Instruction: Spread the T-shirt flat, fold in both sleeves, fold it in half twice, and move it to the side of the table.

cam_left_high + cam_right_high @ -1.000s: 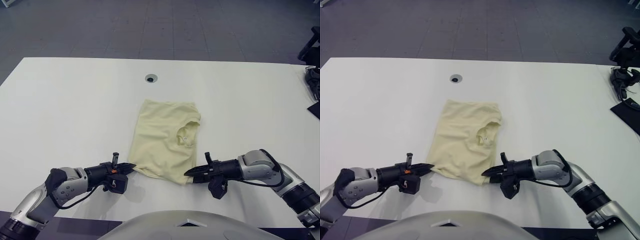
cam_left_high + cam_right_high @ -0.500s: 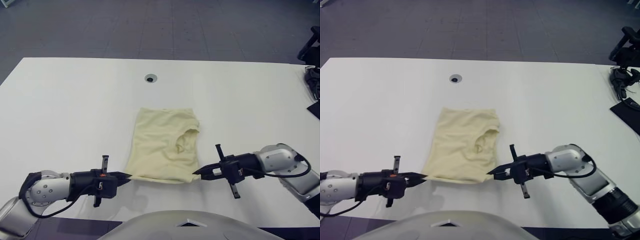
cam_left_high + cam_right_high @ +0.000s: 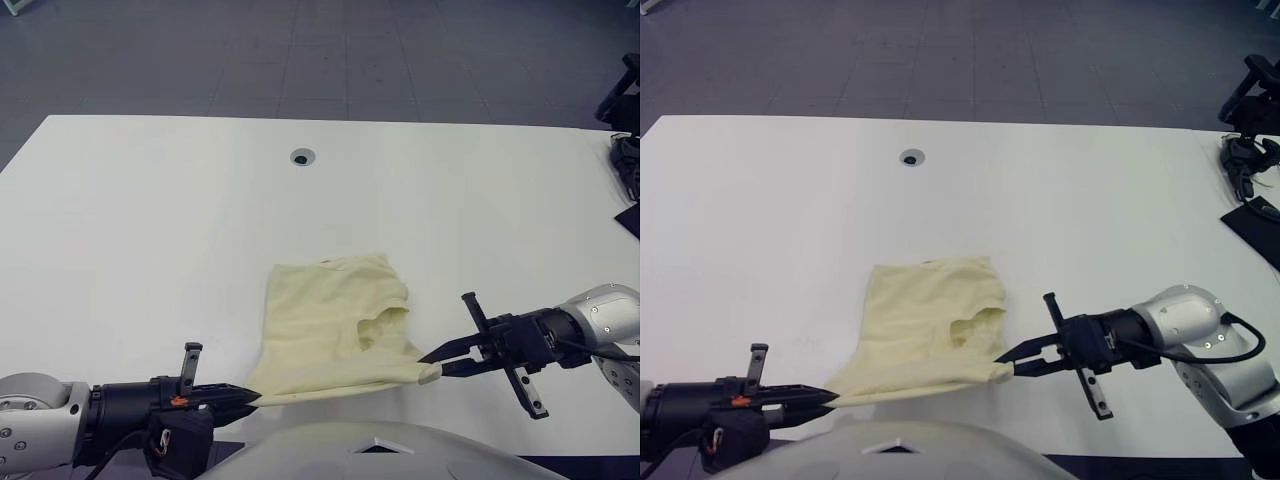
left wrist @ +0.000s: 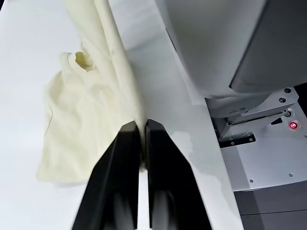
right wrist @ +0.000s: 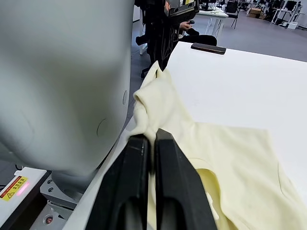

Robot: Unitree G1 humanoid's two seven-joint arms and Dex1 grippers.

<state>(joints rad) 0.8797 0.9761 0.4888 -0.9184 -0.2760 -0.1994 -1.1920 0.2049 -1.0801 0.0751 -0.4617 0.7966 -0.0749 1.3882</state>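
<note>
The pale yellow T-shirt (image 3: 335, 325) sits at the middle of the white surface (image 3: 150, 220), close to the edge nearest the robot. It is partly folded into a rough rectangle, with the neck opening showing on its right half. Its far part lies flat on the surface, while the near edge is pulled into a straight, stretched line between the two arms.

The left gripper (image 3: 250, 398) is at the shirt's near left corner, right at the edge of the surface. Its jaws are clenched on the fabric there; the left wrist view shows the cloth pinched in the thin gap between them.

The right gripper (image 3: 432, 353) is at the near right corner, pointing toward the left arm. Its jaws are also clamped on the cloth, and in the right wrist view a small bunch of fabric sticks up from between them.

The two grippers are well apart, with the shirt's near edge running between them.

Far back on the surface there is a small round hole (image 3: 302, 157). At the right edge lie a tangle of dark cables (image 3: 1245, 160) and a flat dark item (image 3: 1252, 222).
</note>
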